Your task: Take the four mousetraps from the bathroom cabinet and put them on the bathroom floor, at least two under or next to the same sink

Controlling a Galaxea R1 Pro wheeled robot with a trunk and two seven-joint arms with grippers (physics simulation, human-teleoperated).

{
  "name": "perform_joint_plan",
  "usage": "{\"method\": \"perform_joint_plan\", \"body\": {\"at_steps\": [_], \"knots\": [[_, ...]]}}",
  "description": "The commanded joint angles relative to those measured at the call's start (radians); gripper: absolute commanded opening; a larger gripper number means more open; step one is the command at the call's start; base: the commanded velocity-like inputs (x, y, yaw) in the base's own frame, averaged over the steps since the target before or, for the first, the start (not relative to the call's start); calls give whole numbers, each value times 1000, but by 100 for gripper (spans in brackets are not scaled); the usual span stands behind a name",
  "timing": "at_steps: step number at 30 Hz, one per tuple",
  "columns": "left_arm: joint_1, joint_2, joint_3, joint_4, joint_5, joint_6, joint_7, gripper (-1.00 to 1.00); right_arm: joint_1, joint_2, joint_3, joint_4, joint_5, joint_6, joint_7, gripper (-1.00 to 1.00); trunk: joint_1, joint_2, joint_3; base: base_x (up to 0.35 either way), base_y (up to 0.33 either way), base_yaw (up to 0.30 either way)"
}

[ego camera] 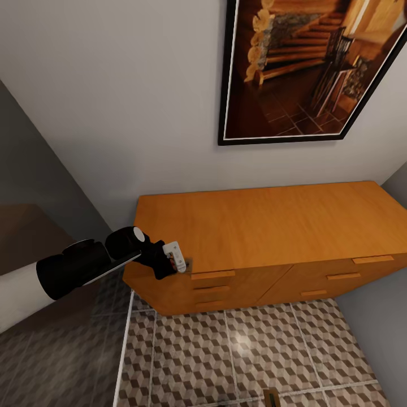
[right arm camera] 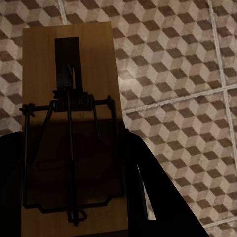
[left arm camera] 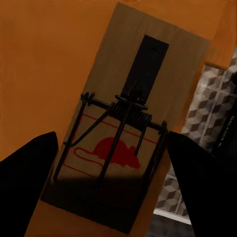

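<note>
Head view: left gripper [ego camera: 176, 261] at cabinet [ego camera: 271, 226] front corner. Left wrist: 1 mousetrap [left arm camera: 123, 133] clamped between 2 fingers [left arm camera: 29, 182]. Right wrist: second mousetrap [right arm camera: 74, 133] gripped between dark fingers [right arm camera: 158, 197], above bathroom floor [right arm camera: 177, 74].

The cabinet [ego camera: 271, 226] is showing smooth orange-brown wood with a soft satin sheen and matching wooden handles. The floor [ego camera: 237, 350] is looking like glazed tile, catching a pale glare, with matt light grout. The mousetrap [left arm camera: 123, 143] at the left gripper [ego camera: 169, 261] is showing a flat board of pale, matt wood under dark metal wire and a coiled spring, with a red printed mark. The other mousetrap [right arm camera: 74, 123] is showing the same wood and dark wire. The gripper's fingers [left arm camera: 24, 187] are looking matt black.
</note>
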Motion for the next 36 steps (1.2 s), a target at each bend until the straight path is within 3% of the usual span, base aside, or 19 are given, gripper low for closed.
{"method": "perform_joint_plan", "body": {"at_steps": [1, 19, 36], "knots": [[-1, -1, -1, -2, -7, 1, -5, -100, -1, 0, 9, 1, -10, -3, -5, -100, 1, -2, -2, 0, 0, 0], [-1, -5, 7, -33, -8, 3, -5, -100, -1, 0, 9, 1, -10, -3, -5, -100, 1, -2, -2, 0, 0, 0], [-1, -3, 72, -84, -7, 8, -3, -100, -1, 0, 9, 1, -10, -3, -5, -100, 1, -2, -2, 0, 0, 0]]}}
